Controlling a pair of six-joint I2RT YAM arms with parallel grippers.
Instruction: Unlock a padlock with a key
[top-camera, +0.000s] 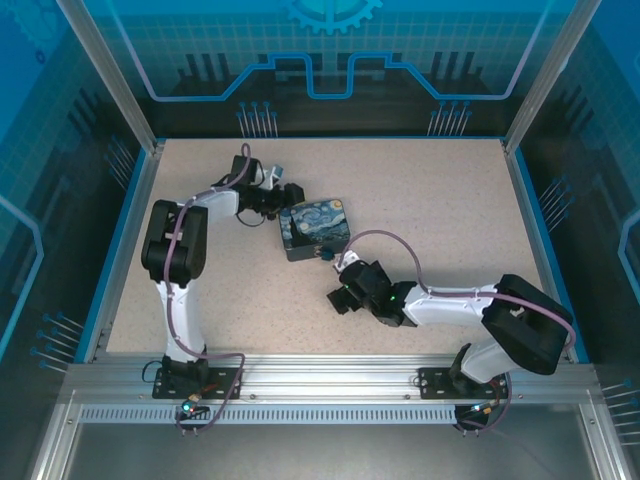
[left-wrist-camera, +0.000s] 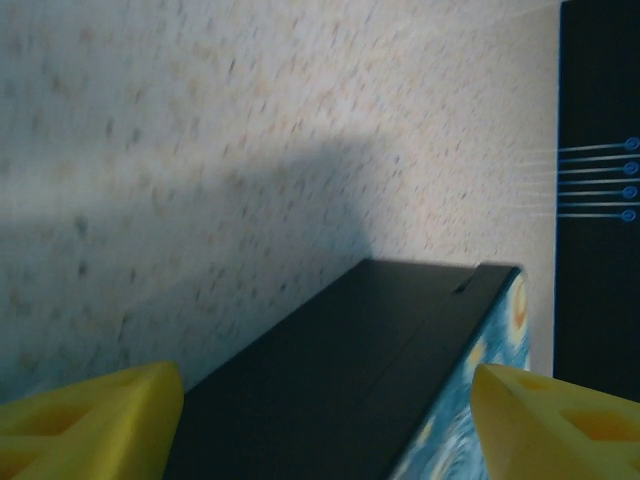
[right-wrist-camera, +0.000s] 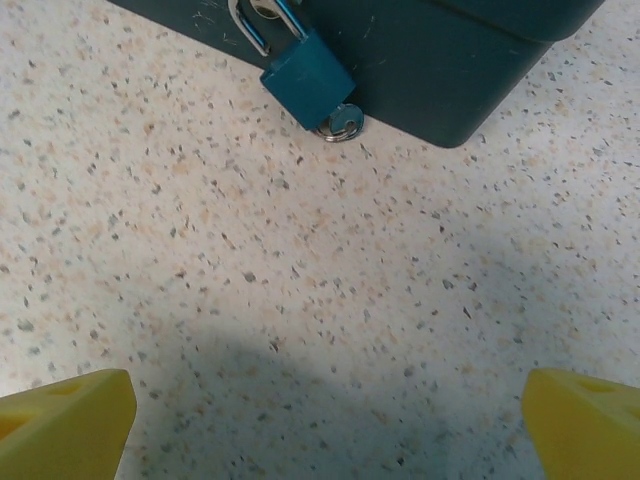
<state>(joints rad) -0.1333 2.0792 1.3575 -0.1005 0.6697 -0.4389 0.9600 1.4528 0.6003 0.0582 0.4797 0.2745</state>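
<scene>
A small blue padlock (right-wrist-camera: 308, 85) with a silver shackle hangs on the front of a dark box (right-wrist-camera: 450, 60). The box's lid (top-camera: 315, 226) carries a blue-and-yellow starry-night print. The key (right-wrist-camera: 341, 124) sits in the padlock's underside, its round grey head resting on the table. My right gripper (right-wrist-camera: 325, 430) is open, low over bare table a short way in front of the padlock, with nothing between its fingers. My left gripper (left-wrist-camera: 325, 440) stands open astride the box's far-left end, one yellow fingertip (left-wrist-camera: 90, 420) by the dark side wall (left-wrist-camera: 340, 380), the other over the printed lid.
The speckled table (top-camera: 430, 200) is ringed by a blue rim and dark enclosure walls (top-camera: 90, 150). An aluminium rail (top-camera: 320, 385) with both arm bases runs along the near edge. Open tabletop lies to the right and behind the box.
</scene>
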